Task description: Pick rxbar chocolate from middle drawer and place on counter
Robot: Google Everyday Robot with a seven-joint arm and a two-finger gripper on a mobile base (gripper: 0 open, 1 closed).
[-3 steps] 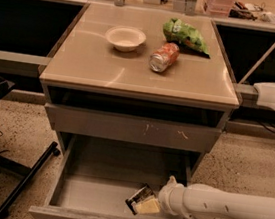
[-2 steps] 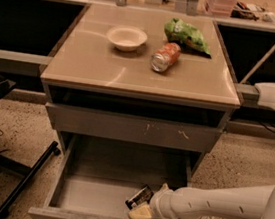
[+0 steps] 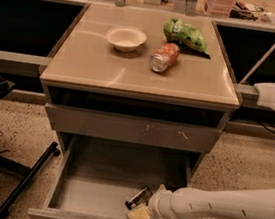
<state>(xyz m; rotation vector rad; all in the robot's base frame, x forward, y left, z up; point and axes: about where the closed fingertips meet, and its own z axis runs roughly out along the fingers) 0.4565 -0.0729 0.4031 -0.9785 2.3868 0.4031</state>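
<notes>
Here, the pale two-finger gripper (image 3: 148, 202) of the white arm reaches from the right into the wide grey metal middle drawer (image 3: 91, 196), close to its front lip. Its fingers (image 3: 139, 214) are spread, one on each side of the small black-wrapped rxbar chocolate (image 3: 138, 197), which sits tilted between them inside the drawer. Well above and beyond the fingers, the tan desk (image 3: 92, 70) carries a white bowl (image 3: 126, 38), a toppled red soda can (image 3: 164, 57) and a green chip bag (image 3: 185, 35).

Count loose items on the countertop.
3: bowl rear-left, soda can lying centre, green chip bag rear-right. None look hidden. Gripper is down in the open middle drawer by the rxbar chocolate.
</notes>
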